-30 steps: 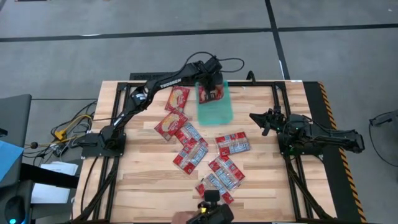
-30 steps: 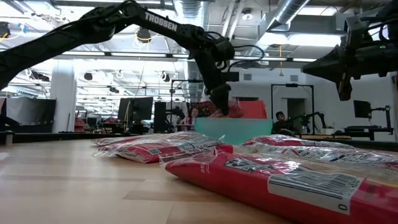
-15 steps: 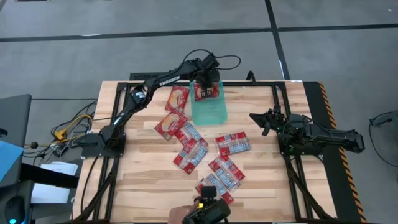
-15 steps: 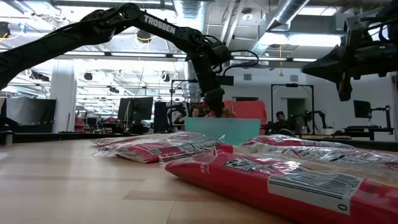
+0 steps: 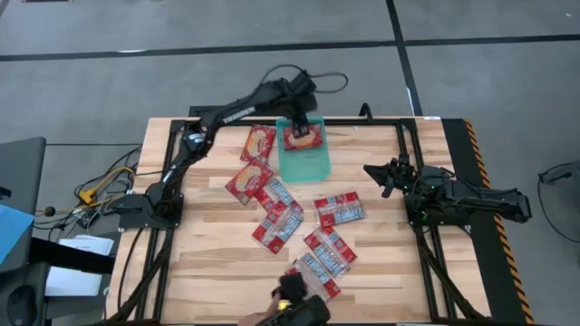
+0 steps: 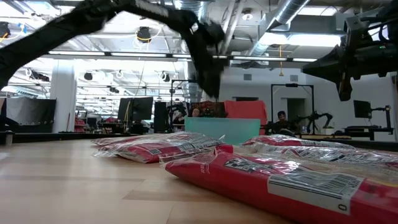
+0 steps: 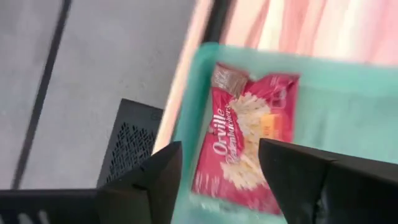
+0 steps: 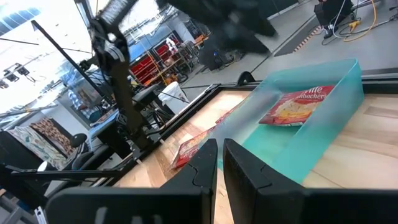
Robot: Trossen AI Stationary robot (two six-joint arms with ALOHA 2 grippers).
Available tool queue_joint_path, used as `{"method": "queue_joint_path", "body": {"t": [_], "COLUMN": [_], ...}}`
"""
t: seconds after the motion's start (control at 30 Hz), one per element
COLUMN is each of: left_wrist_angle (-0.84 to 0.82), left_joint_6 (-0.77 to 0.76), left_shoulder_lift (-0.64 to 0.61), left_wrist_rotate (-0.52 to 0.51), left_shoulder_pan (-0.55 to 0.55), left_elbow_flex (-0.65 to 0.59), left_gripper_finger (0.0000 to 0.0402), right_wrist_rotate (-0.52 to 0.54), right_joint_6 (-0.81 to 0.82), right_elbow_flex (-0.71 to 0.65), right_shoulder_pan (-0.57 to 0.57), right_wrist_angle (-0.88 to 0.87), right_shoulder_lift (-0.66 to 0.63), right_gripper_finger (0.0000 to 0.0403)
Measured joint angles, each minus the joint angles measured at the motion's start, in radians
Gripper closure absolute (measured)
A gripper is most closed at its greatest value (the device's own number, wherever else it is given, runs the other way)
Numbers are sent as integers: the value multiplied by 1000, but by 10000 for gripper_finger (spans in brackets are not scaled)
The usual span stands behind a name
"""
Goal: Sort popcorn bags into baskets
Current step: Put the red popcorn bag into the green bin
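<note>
Teal basket [image 5: 304,160] upper middle of the frame, one popcorn bag [image 5: 301,136] lying in its far end, my left gripper [image 5: 298,124] above it, fingers spread and empty, other bags [image 5: 299,226] scattered mid-table, my right gripper [image 5: 373,173] idle at right, fingers nearly together, holding nothing.

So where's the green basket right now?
In the high view the basket sits at the table's far edge near the middle, with one popcorn bag inside, under the left gripper; another bag lies just left of it.
</note>
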Motion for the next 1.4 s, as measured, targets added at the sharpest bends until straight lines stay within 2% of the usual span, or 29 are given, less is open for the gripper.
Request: {"method": "queue_joint_path", "body": {"t": [0.13,0.23,0.47,0.63,0.77,0.87,0.97,1.13,1.4], "left_wrist_angle": [-122,-187,-200,2,233,429,512,671,769], "left_joint_6": [-195,-304,-318,-371,-446,-527,-579,-666,-724], "left_shoulder_lift": [-80,-100,-154,-278,-413,-508,-545,-553,-552], "left_wrist_rotate": [93,182,209,214,182,195,186,224,182], "left_shoulder_pan": [90,179,260,270,272,274,269,262,256], "left_elbow_flex": [-5,-69,-306,-560,-818,-991,-1132,-1258,-1367], "left_gripper_finger": [171,158,145,145,145,145,145,145,145], "right_wrist_rotate": [1,2,3,3,10,47,78,79,80], "right_joint_6": [-6,-7,-7,-8,-8,-9,-11,-10,-7], "right_elbow_flex": [0,0,0,0,0,0,0,0,0], "right_shoulder_pan": [-1,-1,-1,-1,-1,-1,-1,-1,-1], "right_wrist_angle": [0,0,0,0,0,3,6,6,7], "right_shoulder_lift": [0,0,0,0,0,0,0,0,0], "right_gripper_finger": [349,349,349,349,349,349,349,349,349]}}
